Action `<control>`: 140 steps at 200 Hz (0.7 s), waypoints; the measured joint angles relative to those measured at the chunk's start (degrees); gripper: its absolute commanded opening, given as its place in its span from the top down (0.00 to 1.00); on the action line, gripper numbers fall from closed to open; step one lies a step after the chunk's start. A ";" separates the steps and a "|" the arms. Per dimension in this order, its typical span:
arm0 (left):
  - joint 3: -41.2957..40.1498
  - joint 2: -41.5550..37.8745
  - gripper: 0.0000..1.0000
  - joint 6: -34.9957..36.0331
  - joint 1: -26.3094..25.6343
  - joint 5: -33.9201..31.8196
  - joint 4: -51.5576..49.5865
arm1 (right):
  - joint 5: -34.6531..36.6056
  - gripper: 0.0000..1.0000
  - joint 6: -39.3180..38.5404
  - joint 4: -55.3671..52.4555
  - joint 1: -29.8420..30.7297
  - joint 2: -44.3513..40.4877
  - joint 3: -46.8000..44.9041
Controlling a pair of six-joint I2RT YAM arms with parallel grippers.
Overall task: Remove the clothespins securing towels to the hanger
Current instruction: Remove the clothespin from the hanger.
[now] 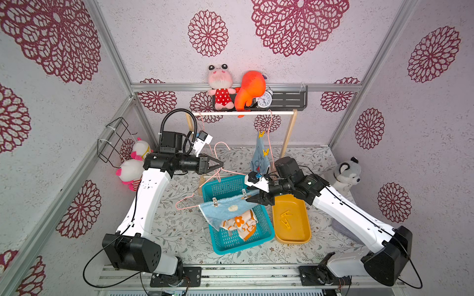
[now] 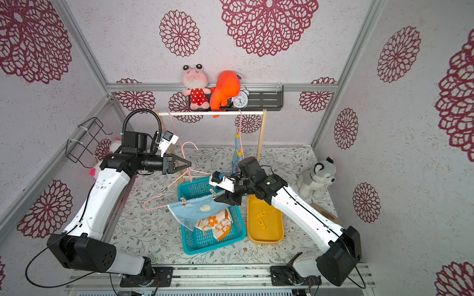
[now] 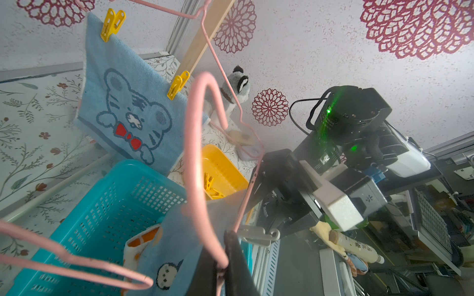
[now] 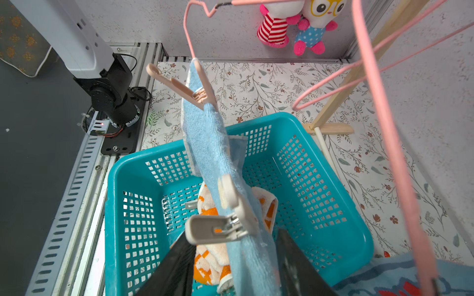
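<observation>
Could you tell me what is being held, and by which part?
The left gripper holds the pink hanger by its neck; the right gripper, open astride a beige clothespin, holds nothing.

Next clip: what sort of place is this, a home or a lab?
Probably a lab booth dressed as a laundry corner: wallpapered panels in an aluminium frame, a small wooden drying rack and teal basket, and two robot arms bolted to a rail.
</observation>
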 measured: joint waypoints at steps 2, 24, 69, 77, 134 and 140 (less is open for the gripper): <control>0.00 0.00 1.00 0.00 0.00 0.00 0.00 | -0.02 0.48 0.00 -0.02 0.00 0.07 0.11; 0.00 0.00 1.00 0.00 0.02 0.04 0.00 | -0.70 0.48 -0.55 -0.26 0.24 1.53 1.44; 0.00 0.00 1.00 0.00 0.02 0.07 0.00 | -3.10 0.52 -1.33 -0.35 0.83 2.56 1.99; 0.00 0.00 1.00 0.00 0.02 0.07 0.00 | -3.56 0.54 -1.62 -0.37 0.92 2.58 2.12; 0.00 0.00 1.00 -0.02 0.02 0.17 -0.13 | -5.55 0.66 -2.19 -0.55 1.16 2.62 3.21; 0.00 0.00 1.00 -0.02 0.02 0.17 -0.15 | -5.64 0.66 -2.34 -0.52 1.16 2.62 3.21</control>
